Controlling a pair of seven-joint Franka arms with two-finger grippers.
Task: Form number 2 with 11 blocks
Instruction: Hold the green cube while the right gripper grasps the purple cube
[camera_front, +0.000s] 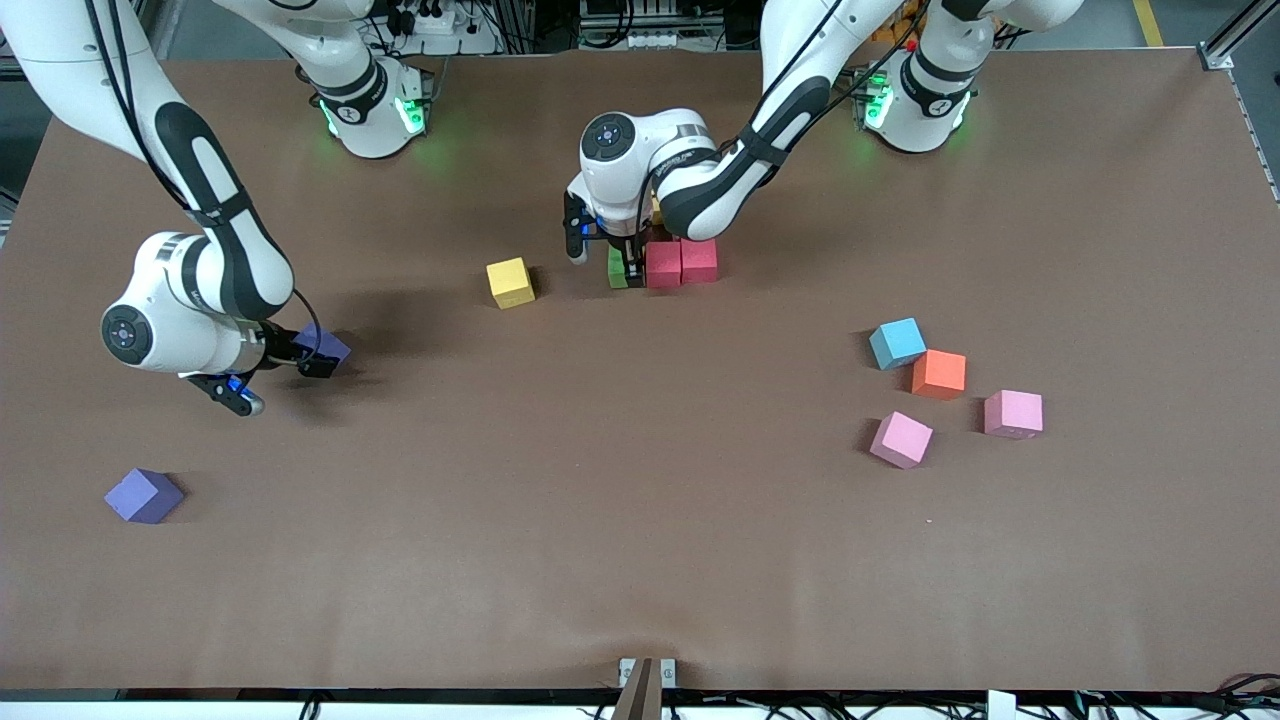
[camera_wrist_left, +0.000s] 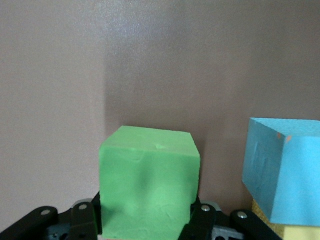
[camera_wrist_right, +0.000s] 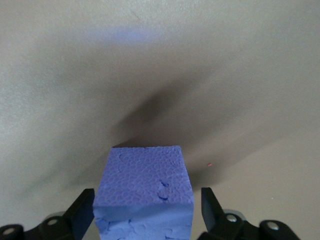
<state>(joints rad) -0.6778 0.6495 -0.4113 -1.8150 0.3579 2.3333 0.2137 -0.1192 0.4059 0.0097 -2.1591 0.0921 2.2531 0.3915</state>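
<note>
My left gripper (camera_front: 626, 266) is shut on a green block (camera_front: 616, 270) (camera_wrist_left: 149, 185), low at the table beside two touching red blocks (camera_front: 680, 262). In the left wrist view a blue block (camera_wrist_left: 282, 172) sits close by with a yellow one (camera_wrist_left: 300, 233) under its edge; the arm hides both in the front view. My right gripper (camera_front: 320, 354) stands open around a purple block (camera_front: 324, 343) (camera_wrist_right: 144, 195) at the right arm's end, with a gap beside the block. Loose on the table lie a yellow block (camera_front: 510, 282) and a second purple block (camera_front: 144, 495).
Toward the left arm's end, nearer the front camera, lie a blue block (camera_front: 896, 343), an orange block (camera_front: 938, 374) and two pink blocks (camera_front: 1013, 414) (camera_front: 901, 439). The brown table (camera_front: 600, 520) runs wide between them and the purple block.
</note>
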